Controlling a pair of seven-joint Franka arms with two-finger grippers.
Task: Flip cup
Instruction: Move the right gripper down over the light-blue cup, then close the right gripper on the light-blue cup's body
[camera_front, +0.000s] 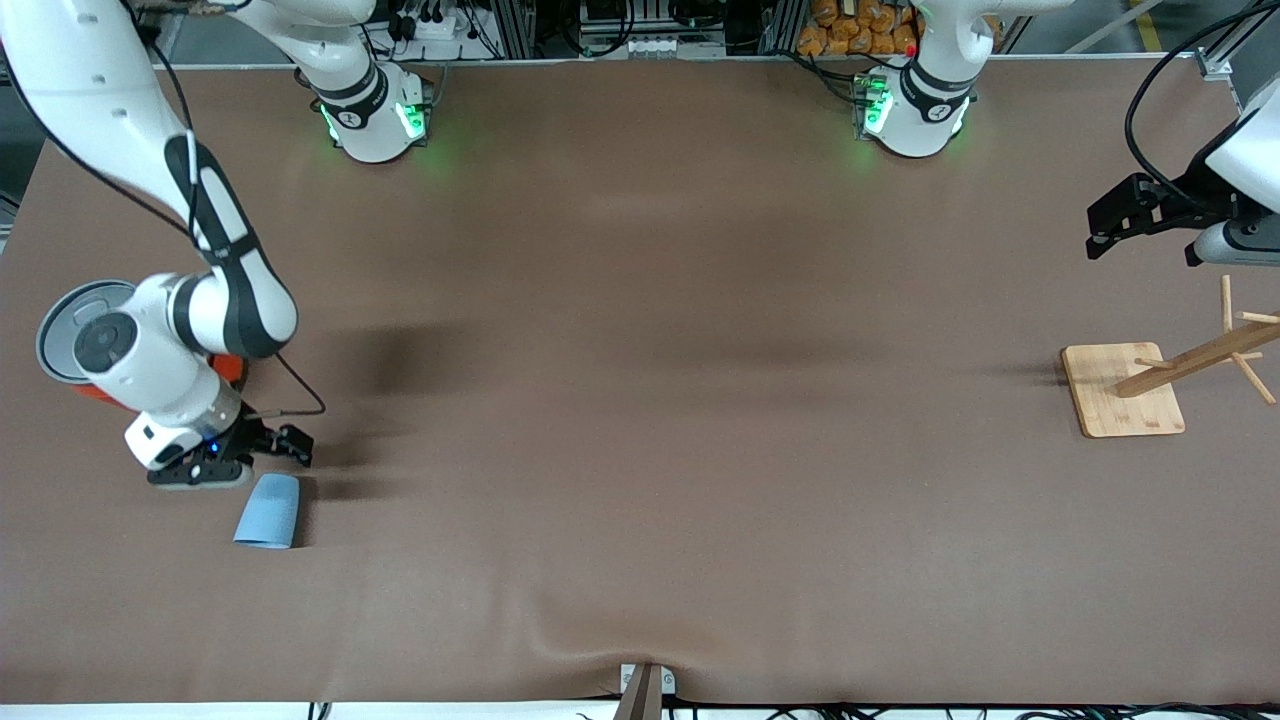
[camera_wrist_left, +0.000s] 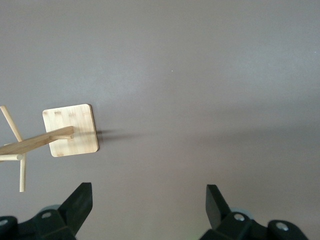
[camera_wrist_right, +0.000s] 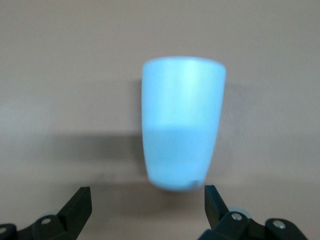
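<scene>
The small light-blue cup (camera_front: 268, 511) lies on its side on the brown table near the right arm's end, its narrow base toward my right gripper (camera_front: 250, 462) and its wide mouth toward the front camera. In the right wrist view the cup (camera_wrist_right: 182, 122) fills the middle. My right gripper (camera_wrist_right: 147, 197) is open and low over the table. Its fingertips (camera_wrist_right: 80, 200) stop just short of the cup's base and do not touch it. My left gripper (camera_front: 1098, 235) waits open and empty in the air at the left arm's end; it also shows in the left wrist view (camera_wrist_left: 149, 192).
A wooden peg stand on a square base (camera_front: 1120, 390) is at the left arm's end; it also shows in the left wrist view (camera_wrist_left: 70, 130). An orange can (camera_front: 232, 367) is mostly hidden under the right arm, farther from the front camera than the cup.
</scene>
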